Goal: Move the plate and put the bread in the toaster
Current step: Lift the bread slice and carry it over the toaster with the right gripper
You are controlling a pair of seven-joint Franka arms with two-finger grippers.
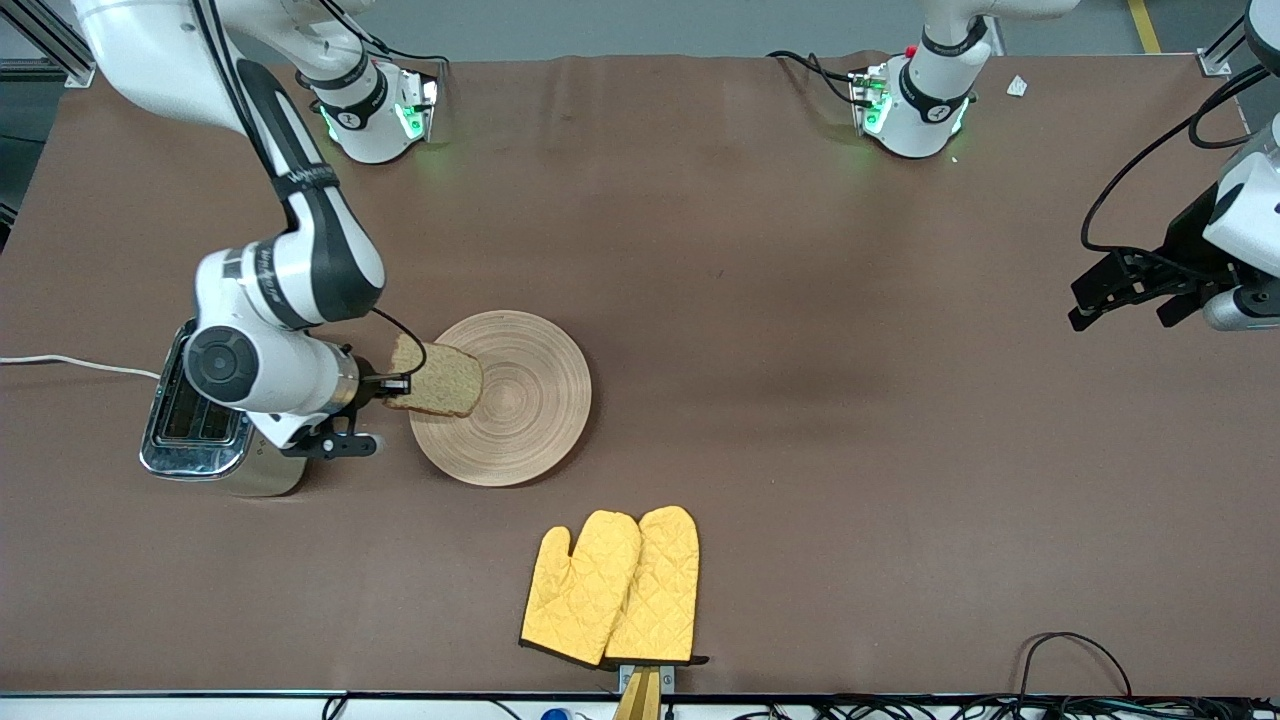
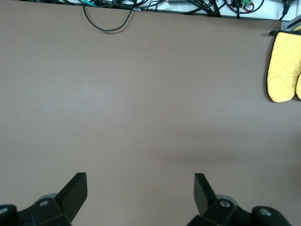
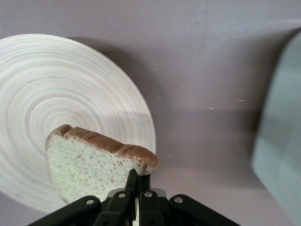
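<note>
My right gripper point(image 1: 392, 383) is shut on one edge of the brown speckled bread slice point(image 1: 440, 380) and holds it in the air over the rim of the round wooden plate point(image 1: 520, 400). In the right wrist view the bread point(image 3: 89, 165) hangs above the plate point(image 3: 56, 103), pinched at its crust by my fingers point(image 3: 133, 181). The beige toaster point(image 1: 200, 430) with a chrome top stands at the right arm's end of the table, partly hidden under the right arm. My left gripper point(image 1: 1125, 295) is open and waits over bare table at the left arm's end; it also shows in the left wrist view point(image 2: 141, 188).
A pair of yellow oven mitts point(image 1: 615, 590) lies near the table's front edge, nearer the camera than the plate. They show in the left wrist view point(image 2: 284, 66). The toaster's white cord point(image 1: 70, 365) runs off the right arm's end of the table.
</note>
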